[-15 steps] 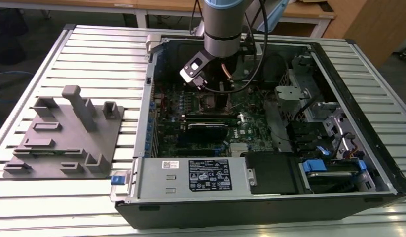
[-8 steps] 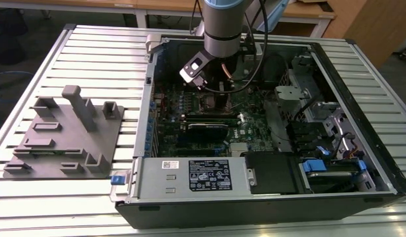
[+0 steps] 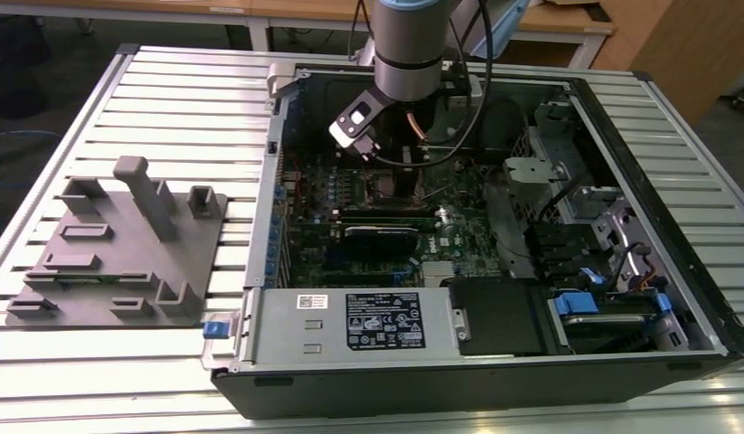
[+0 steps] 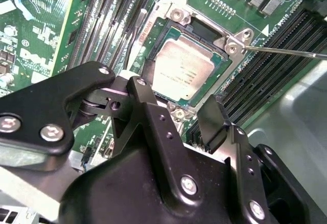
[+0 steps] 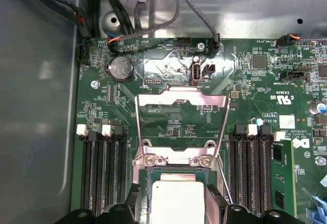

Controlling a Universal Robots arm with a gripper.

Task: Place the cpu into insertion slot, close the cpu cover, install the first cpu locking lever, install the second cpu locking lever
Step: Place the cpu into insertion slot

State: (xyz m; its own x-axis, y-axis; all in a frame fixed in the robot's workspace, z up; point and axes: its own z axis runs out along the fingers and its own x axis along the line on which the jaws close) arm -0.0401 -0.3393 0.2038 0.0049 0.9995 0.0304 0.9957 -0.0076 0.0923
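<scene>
Black fingers [image 4: 148, 116] of the gripper [image 4: 173, 98] fill the foreground of the second wrist view, spread apart with nothing held between them. Just past the fingertips the cpu [image 4: 184, 70] lies inside the insertion slot [image 4: 176, 13], its dull silver face up and apart from both fingers. Whether it sits fully flat cannot be told. Beyond the slot, on the far side from the gripper, the cpu cover [image 5: 181, 99] is swung back and open in the first wrist view, its cut-out middle showing bare board, so closing is not yet done. A thin locking lever [image 4: 286, 52] sticks out to one side of the fingers, unlatched. Black memory slots [image 5: 102, 168] flank the socket on both sides of the gripper. The main risk appears to be the chip itself: a finger dipping onto it could nudge it off its seat, and pressing the cover onto a skewed chip could bend socket contacts. The loose lever may also snag a finger, and a push off the cover's centre could make the thin frame slip or twist.
</scene>
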